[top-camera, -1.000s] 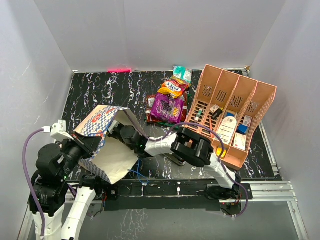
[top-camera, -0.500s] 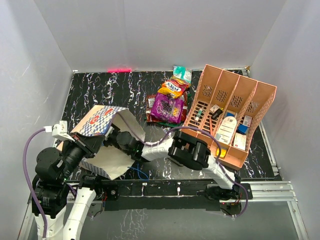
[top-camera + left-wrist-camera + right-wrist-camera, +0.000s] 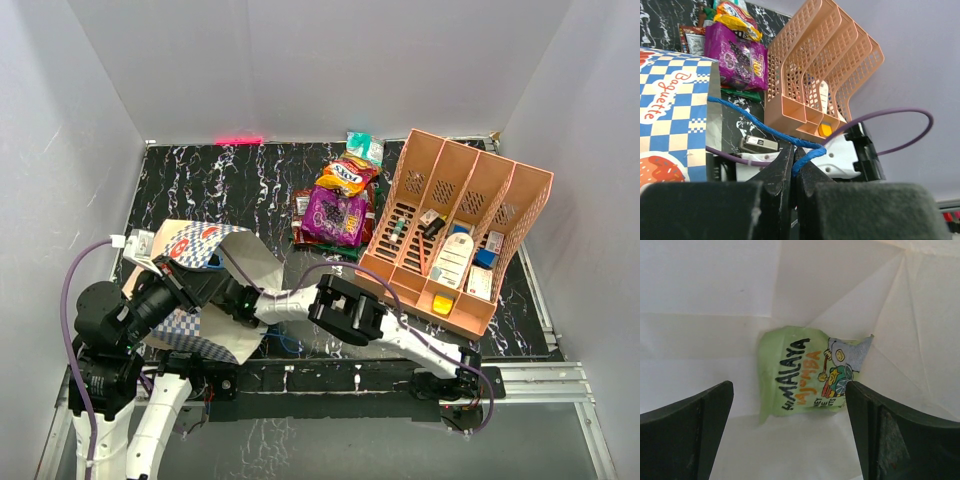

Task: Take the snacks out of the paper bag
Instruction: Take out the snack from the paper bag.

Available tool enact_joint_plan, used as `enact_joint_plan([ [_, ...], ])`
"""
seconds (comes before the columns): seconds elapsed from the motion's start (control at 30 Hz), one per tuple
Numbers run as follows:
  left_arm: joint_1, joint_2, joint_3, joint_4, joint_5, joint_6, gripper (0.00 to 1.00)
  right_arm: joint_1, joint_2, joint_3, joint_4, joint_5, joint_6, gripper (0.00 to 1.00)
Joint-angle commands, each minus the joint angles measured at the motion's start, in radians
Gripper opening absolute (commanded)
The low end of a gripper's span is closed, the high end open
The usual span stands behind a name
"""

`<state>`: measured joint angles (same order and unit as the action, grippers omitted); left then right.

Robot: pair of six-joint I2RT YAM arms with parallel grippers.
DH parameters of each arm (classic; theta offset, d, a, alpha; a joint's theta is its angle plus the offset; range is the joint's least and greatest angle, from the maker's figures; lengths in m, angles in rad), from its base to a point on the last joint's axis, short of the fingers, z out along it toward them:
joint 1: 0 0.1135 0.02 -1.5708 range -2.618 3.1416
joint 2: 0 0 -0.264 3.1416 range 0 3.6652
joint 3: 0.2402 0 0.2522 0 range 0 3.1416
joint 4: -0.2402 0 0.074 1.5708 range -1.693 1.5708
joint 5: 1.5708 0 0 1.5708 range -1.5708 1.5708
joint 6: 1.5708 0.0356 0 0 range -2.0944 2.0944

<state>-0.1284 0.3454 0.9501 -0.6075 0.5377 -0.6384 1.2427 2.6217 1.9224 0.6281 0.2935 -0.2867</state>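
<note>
Left gripper (image 3: 794, 156): fingers pressed together, clamped on the blue string handle (image 3: 753, 123) of the paper bag (image 3: 670, 107). The string runs from the fingertips up and to their left, to the bag's edge. The checkered "Baguette" panel sits just left of the fingers. Right gripper (image 3: 789, 390): inside the bag, white paper walls all round, fingers (image 3: 687, 432) spread wide, nothing between them. One snack is in there: a light green packet (image 3: 800, 372) marked "MALAYA". It lies flat in the fold at the bag's bottom, past the fingertips and roughly between them, offset toward the right-hand finger. No contact visible. In the overhead view the right arm goes into the bag's mouth and the paper hides the gripper. The bag is tipped on its side at the near-left of the table (image 3: 220, 180), right next to the left wrist. The other snacks are out in a pile (image 3: 338, 205) on the table, well beyond the left fingertips and above-left of them in the wrist view. The purple packet (image 3: 737, 57) is nearest and the orange FOX'S packet (image 3: 345, 178) is behind it. The pink organiser (image 3: 810, 75) stands straight beyond the left fingertips, just beside the pile. A purple cable (image 3: 890, 117) loops to the right of the fingers.
</note>
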Motion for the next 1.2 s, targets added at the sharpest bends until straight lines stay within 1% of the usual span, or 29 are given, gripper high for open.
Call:
enact_joint_plan([
  [0.0, -0.004, 0.013, 0.013, 0.005, 0.080, 0.023, 0.00, -0.018, 0.059, 0.140, -0.035, 0.031, 0.002, 0.97],
  [0.03, -0.004, 0.014, 0.013, 0.006, 0.081, 0.023, 0.00, -0.023, 0.077, 0.165, -0.046, 0.037, 0.009, 0.96],
  [0.17, -0.004, 0.005, 0.009, 0.001, 0.075, 0.014, 0.00, -0.048, 0.133, 0.268, -0.099, 0.102, 0.023, 0.83],
  [0.3, -0.004, -0.006, 0.020, -0.039, 0.038, 0.015, 0.00, -0.078, 0.140, 0.293, -0.115, 0.189, 0.015, 0.65],
  [0.4, -0.004, -0.006, 0.038, -0.103, -0.050, 0.028, 0.00, -0.112, 0.101, 0.244, -0.115, 0.238, 0.039, 0.51],
  [0.47, -0.004, -0.003, 0.050, -0.155, -0.138, 0.030, 0.00, -0.133, 0.058, 0.183, -0.102, 0.249, 0.053, 0.42],
  [0.53, -0.004, 0.003, 0.059, -0.202, -0.208, 0.029, 0.00, -0.150, 0.011, 0.106, -0.060, 0.254, 0.052, 0.33],
  [0.63, -0.003, 0.006, 0.056, -0.224, -0.271, 0.025, 0.00, -0.164, -0.049, -0.002, 0.002, 0.257, 0.032, 0.20],
  [0.67, -0.004, 0.010, 0.059, -0.234, -0.295, 0.023, 0.00, -0.166, -0.068, -0.034, 0.021, 0.255, 0.025, 0.18],
  [0.77, -0.004, 0.020, 0.066, -0.253, -0.341, 0.021, 0.00, -0.167, -0.115, -0.115, 0.070, 0.247, 0.010, 0.10],
  [0.83, -0.004, 0.023, 0.069, -0.257, -0.359, 0.023, 0.00, -0.167, -0.141, -0.159, 0.089, 0.243, 0.014, 0.07],
  [0.97, -0.004, 0.030, 0.063, -0.244, -0.350, 0.020, 0.00, -0.166, -0.203, -0.251, 0.145, 0.203, 0.044, 0.07],
  [1.17, -0.004, 0.041, 0.051, -0.173, -0.310, 0.003, 0.00, -0.159, -0.309, -0.421, 0.241, 0.019, 0.074, 0.07],
])
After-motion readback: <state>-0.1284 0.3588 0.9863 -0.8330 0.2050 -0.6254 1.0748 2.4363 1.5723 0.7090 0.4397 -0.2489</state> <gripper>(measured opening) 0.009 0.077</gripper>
